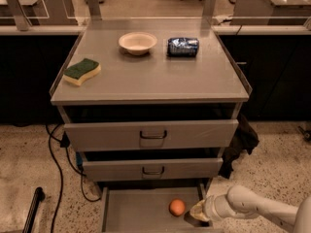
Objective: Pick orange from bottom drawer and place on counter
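The orange (177, 207) lies in the open bottom drawer (131, 212), right of the middle of its flat grey tray. My gripper (198, 211) is at the end of the pale arm that comes in from the lower right. It sits low at the drawer's right side, just right of the orange and close to it. The counter (160, 76) is the grey cabinet top above the drawers.
On the counter stand a cream bowl (137, 42), a dark blue crumpled bag (183, 46) and a green-and-yellow sponge (82, 71). The two upper drawers (151, 135) are closed. Black cables (56, 154) hang at the left. A dark cloth (240, 142) hangs at the right.
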